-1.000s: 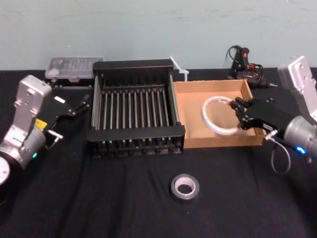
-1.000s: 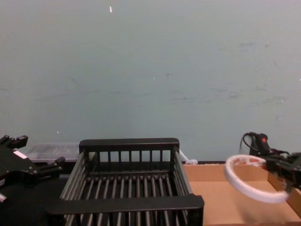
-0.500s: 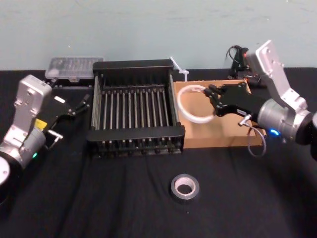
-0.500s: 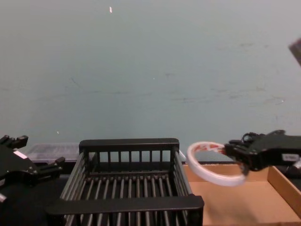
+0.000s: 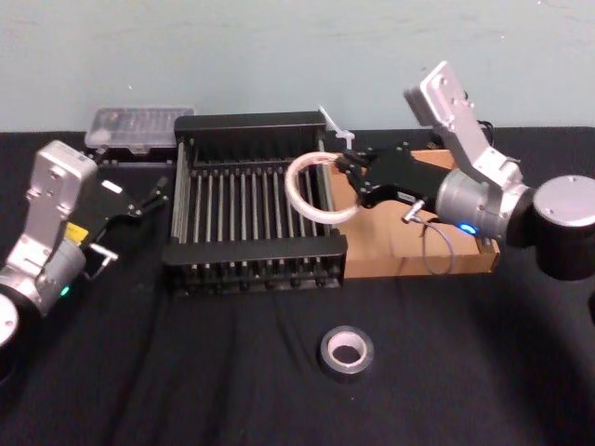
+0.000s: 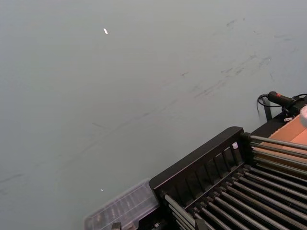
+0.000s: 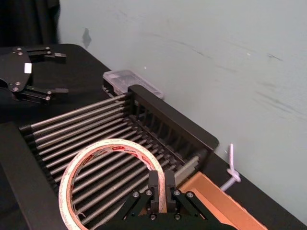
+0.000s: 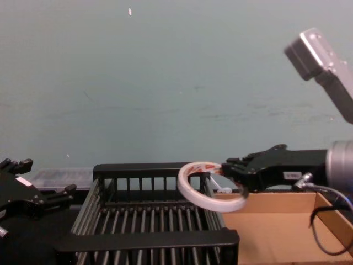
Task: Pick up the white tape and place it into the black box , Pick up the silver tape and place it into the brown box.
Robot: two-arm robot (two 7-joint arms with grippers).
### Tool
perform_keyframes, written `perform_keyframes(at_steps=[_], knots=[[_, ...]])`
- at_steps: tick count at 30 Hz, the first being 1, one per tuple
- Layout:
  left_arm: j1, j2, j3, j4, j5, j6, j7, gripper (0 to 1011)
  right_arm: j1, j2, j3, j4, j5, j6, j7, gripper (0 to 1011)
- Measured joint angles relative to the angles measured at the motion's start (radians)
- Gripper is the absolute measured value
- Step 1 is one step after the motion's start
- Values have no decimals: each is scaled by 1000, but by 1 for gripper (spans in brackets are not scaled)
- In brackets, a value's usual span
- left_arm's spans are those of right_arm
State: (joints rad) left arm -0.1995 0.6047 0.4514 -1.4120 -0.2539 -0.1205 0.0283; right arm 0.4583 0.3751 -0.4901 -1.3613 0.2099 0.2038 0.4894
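- Head view: right gripper [image 5: 351, 179] is clamped on the rim of the white tape [image 5: 308, 187], holding the ring in the air over the right side of the black box [image 5: 251, 251], close to its right wall.
- Chest view: white tape [image 8: 207, 186] hangs tilted above the box bars, not touching them; right gripper [image 8: 234, 175] reaches in from the right, across the brown box [image 8: 265, 232].
- Right wrist view: fingers [image 7: 171, 183] pinch the tape wall, one inside the ring, one outside.
- Brown box [image 5: 456, 255] sits touching the black box's right side, toward the table's back right.
- Silver tape [image 5: 347, 350] lies flat on the table [image 5: 186, 372] near the front edge, well apart from both boxes.
- Left gripper [image 5: 139, 198] hangs idle to the left of the black box, fingers spread, holding nothing.
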Motion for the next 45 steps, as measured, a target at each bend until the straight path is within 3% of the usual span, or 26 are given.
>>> perform_keyframes(at_steps=[17,35,45], knots=[[0,0,0,0,0,0,0,1001,75,-72,-56,102,-16,-32,24,79],[0,0,0,0,0,0,0,1002,78,-77,-58,108,-20,-37,20,79],[0,0,0,0,0,0,0,1001,77,-76,-57,107,-18,-35,20,365]])
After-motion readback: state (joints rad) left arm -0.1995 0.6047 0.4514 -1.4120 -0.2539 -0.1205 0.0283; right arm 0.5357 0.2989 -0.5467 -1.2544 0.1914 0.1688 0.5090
